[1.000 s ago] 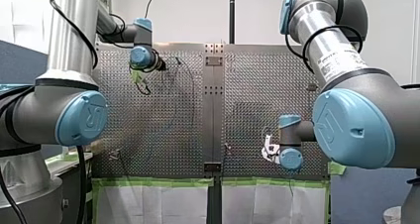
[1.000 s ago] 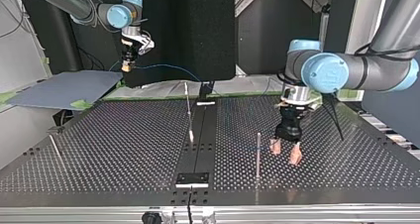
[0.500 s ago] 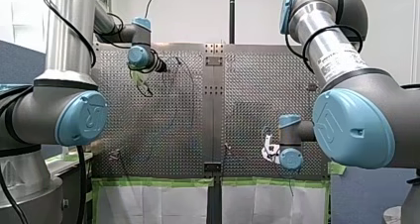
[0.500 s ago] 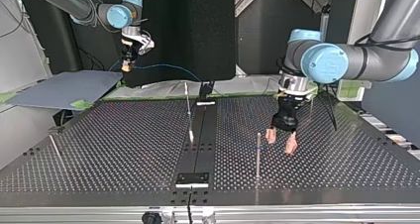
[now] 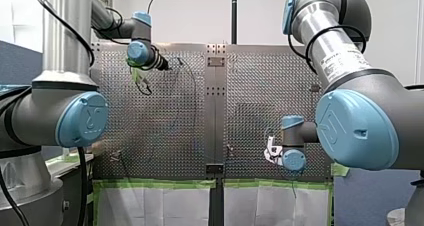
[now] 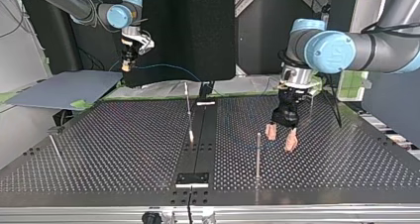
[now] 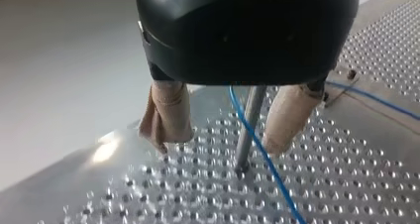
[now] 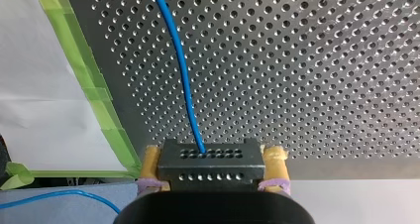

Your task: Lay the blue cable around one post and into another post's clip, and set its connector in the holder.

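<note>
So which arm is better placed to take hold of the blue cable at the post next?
Likely my left. The left gripper hangs open with the blue cable and a post between its fingers. The right gripper is shut on the connector, far from that post.

Two robot arms are built of silver-grey metal tubes with rounded light-blue joint caps. In the front view, my left arm (image 5: 75, 111) fills the left of the frame, with a raised logo on its blue cap and black cables running along its upright tube. My right arm (image 5: 350, 126) fills the right, with a black cable looped round its tube beside a small white label. My left gripper (image 7: 220, 143) has a glossy black rounded body and beige pads (image 7: 168, 115). My right gripper (image 8: 213, 169) is black, its yellowish pads (image 8: 274, 164) bound by purple bands.
</note>
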Robot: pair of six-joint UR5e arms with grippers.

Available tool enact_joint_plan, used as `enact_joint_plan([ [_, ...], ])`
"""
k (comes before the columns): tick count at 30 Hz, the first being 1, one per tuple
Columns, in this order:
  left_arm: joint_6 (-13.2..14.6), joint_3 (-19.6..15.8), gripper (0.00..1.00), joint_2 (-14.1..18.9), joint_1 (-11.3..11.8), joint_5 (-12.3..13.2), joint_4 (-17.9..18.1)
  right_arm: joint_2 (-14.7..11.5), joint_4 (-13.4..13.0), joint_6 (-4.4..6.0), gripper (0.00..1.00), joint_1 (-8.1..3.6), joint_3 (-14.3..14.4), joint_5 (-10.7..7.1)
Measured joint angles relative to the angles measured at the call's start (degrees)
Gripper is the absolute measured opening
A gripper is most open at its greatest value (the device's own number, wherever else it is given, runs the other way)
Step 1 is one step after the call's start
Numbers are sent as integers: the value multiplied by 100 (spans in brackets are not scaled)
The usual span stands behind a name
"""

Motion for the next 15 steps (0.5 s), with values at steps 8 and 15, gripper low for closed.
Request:
enact_joint_plan([
  [8, -34, -345, 100, 404, -8, 353, 8, -1, -5, 0, 18, 0, -1, -1],
  [15, 275, -306, 100, 828, 39, 620, -313, -1, 0, 0, 18, 0, 0, -4],
])
